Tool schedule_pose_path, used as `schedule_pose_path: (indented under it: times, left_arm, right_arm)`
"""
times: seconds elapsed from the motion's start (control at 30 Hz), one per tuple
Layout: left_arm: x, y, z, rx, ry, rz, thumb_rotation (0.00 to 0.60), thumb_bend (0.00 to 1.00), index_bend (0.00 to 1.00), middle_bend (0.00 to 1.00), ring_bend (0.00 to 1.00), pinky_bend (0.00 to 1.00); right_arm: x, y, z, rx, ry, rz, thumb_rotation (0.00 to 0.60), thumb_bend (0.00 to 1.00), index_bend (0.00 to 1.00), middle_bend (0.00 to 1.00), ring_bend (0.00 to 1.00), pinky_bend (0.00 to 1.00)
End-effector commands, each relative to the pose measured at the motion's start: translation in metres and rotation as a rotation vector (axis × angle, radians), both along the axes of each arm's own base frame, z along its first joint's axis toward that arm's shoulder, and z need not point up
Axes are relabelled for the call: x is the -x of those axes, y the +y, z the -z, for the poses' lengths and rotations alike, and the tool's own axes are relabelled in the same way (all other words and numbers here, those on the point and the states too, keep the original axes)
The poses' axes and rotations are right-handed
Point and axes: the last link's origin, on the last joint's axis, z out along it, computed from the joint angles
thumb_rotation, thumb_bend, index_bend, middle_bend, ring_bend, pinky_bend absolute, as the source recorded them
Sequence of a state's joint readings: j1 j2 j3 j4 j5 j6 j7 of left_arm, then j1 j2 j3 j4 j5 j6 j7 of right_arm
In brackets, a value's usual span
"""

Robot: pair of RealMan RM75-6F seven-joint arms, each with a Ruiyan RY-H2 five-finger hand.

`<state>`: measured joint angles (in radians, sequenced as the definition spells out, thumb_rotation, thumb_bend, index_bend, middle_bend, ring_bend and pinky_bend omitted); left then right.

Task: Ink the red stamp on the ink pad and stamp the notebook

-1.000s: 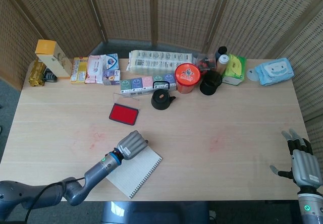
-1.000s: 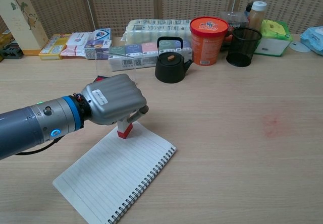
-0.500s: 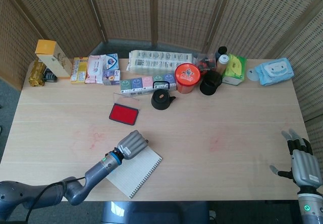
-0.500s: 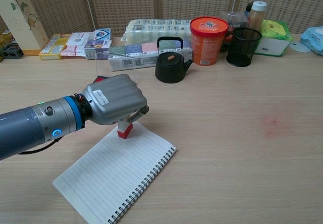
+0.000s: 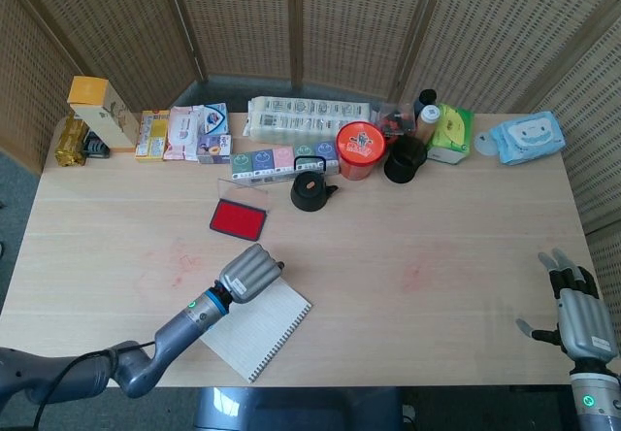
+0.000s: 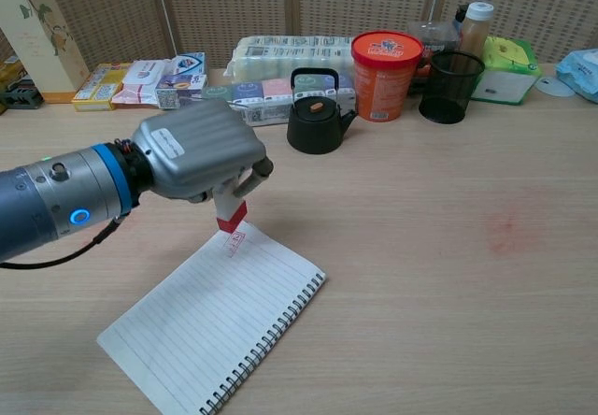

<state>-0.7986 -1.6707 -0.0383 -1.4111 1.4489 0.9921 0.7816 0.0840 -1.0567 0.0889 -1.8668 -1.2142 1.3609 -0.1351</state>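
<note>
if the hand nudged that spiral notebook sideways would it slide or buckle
The white lined spiral-bound notebook lies flat and thin on the smooth wooden table, so it would probably slide easily. It looks light, likely pivoting rather than moving straight. Its open page seems floppy and might lift or curl.

The left hand (image 6: 196, 161) hides most of the red stamp (image 6: 230, 219); the ink pad (image 5: 238, 219) is hidden in the chest view.

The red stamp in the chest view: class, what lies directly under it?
Under the lifted red stamp, held by the left hand, a red imprint marks the notebook. The stamp's inked face cannot be seen.
</note>
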Motion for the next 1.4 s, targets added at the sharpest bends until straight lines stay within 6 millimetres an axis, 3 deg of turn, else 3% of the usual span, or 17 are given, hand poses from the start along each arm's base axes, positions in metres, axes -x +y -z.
schedule_pose_path:
  times: [0.03, 0.27, 0.6, 1.4]
  left_arm:
    - [-0.007, 0.002, -0.025, -0.041, -0.038, 0.011, 0.600, 0.39, 0.68, 1.00, 1.00, 1.00]
    - [0.002, -0.012, -0.036, -0.028, 0.003, 0.025, 0.600, 0.39, 0.68, 1.00, 1.00, 1.00]
    - [0.024, -0.038, -0.021, 0.030, 0.068, 0.028, 0.600, 0.39, 0.68, 1.00, 1.00, 1.00]
    - [0.035, -0.048, 0.017, 0.043, 0.136, 0.023, 0.600, 0.39, 0.68, 1.00, 1.00, 1.00]
  right_arm:
    - [0.000, 0.000, 0.000, -0.001, 0.001, -0.002, 0.600, 0.03, 0.00, 0.00, 0.00, 0.00]
    - [-0.001, 0.001, 0.001, -0.006, 0.010, -0.006, 0.600, 0.03, 0.00, 0.00, 0.00, 0.00]
    - [-0.002, 0.002, 0.001, -0.005, 0.013, -0.007, 0.600, 0.03, 0.00, 0.00, 0.00, 0.00]
    - [0.000, 0.002, 0.000, -0.006, 0.010, 0.003, 0.600, 0.03, 0.00, 0.00, 0.00, 0.00]
